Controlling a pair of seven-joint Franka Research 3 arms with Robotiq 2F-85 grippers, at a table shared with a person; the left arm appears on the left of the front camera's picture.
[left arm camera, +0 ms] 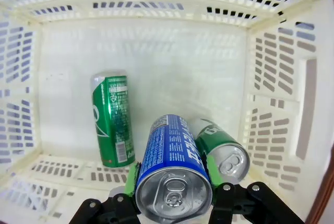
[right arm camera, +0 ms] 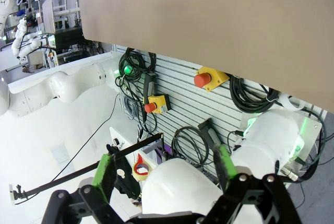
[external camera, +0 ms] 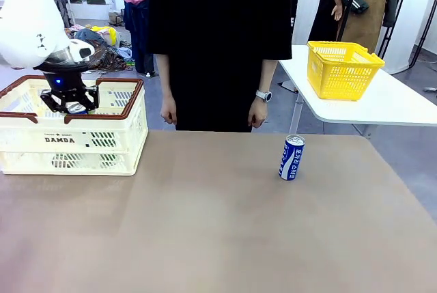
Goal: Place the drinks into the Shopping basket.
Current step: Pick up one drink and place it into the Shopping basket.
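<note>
Left claw (external camera: 68, 105) hangs in the mouth of the basket (external camera: 41, 144) (side marked "DAMDA"), clamped on a blue can (left arm camera: 175, 161) whose white print is unreadable. A green can (left arm camera: 112, 122) and a second green can (left arm camera: 222, 151) lie on the basket floor. A second blue can (external camera: 291, 158), with white Korean lettering, stands upright on the desk (external camera: 205, 225). Right claw (right arm camera: 164, 179): jaws wide apart, empty.

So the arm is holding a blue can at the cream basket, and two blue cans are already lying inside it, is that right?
Not quite. Inside the Shopping basket lie one green can and a second green can, not blue ones; the left wrist view shows this. The rest stands: the left arm's jaws grip a blue can at that basket.
</note>
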